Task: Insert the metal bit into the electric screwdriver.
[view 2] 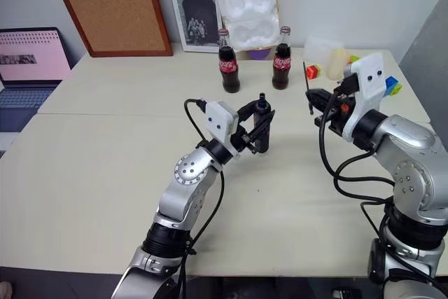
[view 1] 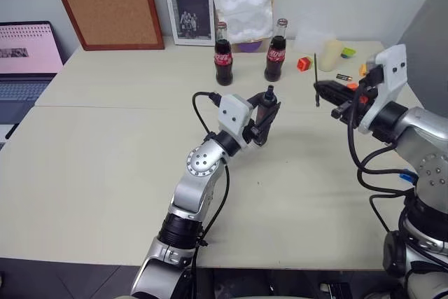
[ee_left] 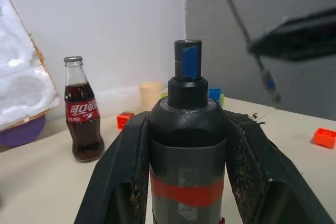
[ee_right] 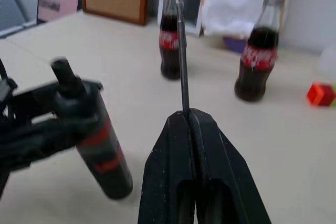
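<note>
The electric screwdriver (view 1: 267, 113) stands upright over the table's middle, black with a red band (ee_left: 188, 191) and a blue tip (ee_left: 187, 61) pointing up. My left gripper (view 1: 264, 122) is shut on its body, one finger on each side. The metal bit (view 1: 316, 79), a thin dark rod, stands nearly upright to the right of the screwdriver and apart from it. My right gripper (view 1: 322, 89) is shut on the metal bit near its lower part, and most of the rod (ee_right: 182, 61) rises above the closed fingertips (ee_right: 202, 121).
Two cola bottles (view 1: 223, 54) (view 1: 276, 50) stand behind the grippers. Small coloured blocks (view 1: 303, 64), a pale cup (view 1: 330, 54) and a small battery (view 1: 344, 76) lie at the back right. A laptop (view 1: 24, 61) sits at the far left, a white foam tray (view 1: 241, 1) leans on the wall.
</note>
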`<state>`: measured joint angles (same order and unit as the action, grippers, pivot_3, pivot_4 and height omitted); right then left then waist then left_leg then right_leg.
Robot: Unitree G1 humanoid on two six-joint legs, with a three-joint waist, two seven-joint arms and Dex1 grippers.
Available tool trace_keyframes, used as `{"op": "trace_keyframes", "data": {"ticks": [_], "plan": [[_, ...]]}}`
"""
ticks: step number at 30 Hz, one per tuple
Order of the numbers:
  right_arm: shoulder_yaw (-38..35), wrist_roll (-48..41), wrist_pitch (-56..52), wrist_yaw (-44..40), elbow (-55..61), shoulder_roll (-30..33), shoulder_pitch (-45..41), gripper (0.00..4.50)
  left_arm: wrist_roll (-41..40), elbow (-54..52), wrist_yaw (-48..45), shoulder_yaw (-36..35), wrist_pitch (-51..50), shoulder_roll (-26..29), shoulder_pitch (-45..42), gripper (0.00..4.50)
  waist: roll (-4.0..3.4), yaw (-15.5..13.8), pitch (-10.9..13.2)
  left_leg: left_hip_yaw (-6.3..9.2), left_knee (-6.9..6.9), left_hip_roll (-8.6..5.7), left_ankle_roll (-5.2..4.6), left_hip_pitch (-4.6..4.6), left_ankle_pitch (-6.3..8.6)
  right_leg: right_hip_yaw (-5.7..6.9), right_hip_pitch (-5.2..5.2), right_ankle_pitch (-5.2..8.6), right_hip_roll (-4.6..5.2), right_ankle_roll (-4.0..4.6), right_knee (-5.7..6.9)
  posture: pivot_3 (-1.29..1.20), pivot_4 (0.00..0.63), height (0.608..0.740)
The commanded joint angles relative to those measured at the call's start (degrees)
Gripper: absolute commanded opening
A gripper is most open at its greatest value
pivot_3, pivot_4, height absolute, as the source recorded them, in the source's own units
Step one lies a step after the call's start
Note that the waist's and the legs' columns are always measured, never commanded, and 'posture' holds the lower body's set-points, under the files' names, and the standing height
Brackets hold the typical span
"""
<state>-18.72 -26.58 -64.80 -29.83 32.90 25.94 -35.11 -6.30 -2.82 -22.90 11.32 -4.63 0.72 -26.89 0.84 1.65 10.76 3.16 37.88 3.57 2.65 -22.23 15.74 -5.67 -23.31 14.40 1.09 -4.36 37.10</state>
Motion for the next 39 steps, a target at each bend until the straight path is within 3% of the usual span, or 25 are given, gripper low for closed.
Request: {"op": "trace_keyframes", "data": {"ticks": [1, 7, 21, 39], "plan": [[1.89, -0.95, 7.02, 2.44, 1.58, -3.10, -1.72, 0.00, 2.44, -0.91, 3.73, 0.57, 1.51, -1.65, -0.34, 1.65, 0.00, 0.02, 0.00, 0.00, 0.00, 0.00, 0.00, 0.00, 0.00, 0.00, 0.00, 0.00, 0.00, 0.00, 0.00, 0.00, 0.150, 0.740], [5.04, -1.59, 17.28, 3.94, -1.80, -9.52, -1.90, 0.00, 4.74, 2.40, 7.43, 0.84, 1.93, -3.17, 1.03, 1.65, -0.01, 0.05, -0.01, 0.00, -0.01, 0.00, 0.00, 0.00, 0.00, 0.00, 0.00, 0.00, 0.00, 0.00, 0.00, 0.00, 0.150, 0.740], [12.07, 1.30, 33.87, 6.21, -8.92, -15.96, 0.08, 0.00, 5.46, 3.04, 8.41, 0.82, 1.91, -3.16, 1.60, 1.65, -0.04, 0.16, -0.03, 0.01, -0.02, 0.01, 0.00, 0.06, 0.00, 0.00, 0.01, 0.00, 0.00, 0.01, 0.04, 0.00, 0.150, 0.740], [16.17, -0.35, 39.96, 3.39, -12.39, -15.87, 3.07, 0.00, 5.46, 2.94, 8.07, 0.98, 1.70, -2.56, 1.59, 1.65, -0.04, 0.17, -0.03, 0.01, -0.03, 0.01, 0.00, 0.07, 0.00, 0.00, 0.01, 0.00, 0.00, 0.01, 0.04, 0.00, 0.150, 0.740]]}}
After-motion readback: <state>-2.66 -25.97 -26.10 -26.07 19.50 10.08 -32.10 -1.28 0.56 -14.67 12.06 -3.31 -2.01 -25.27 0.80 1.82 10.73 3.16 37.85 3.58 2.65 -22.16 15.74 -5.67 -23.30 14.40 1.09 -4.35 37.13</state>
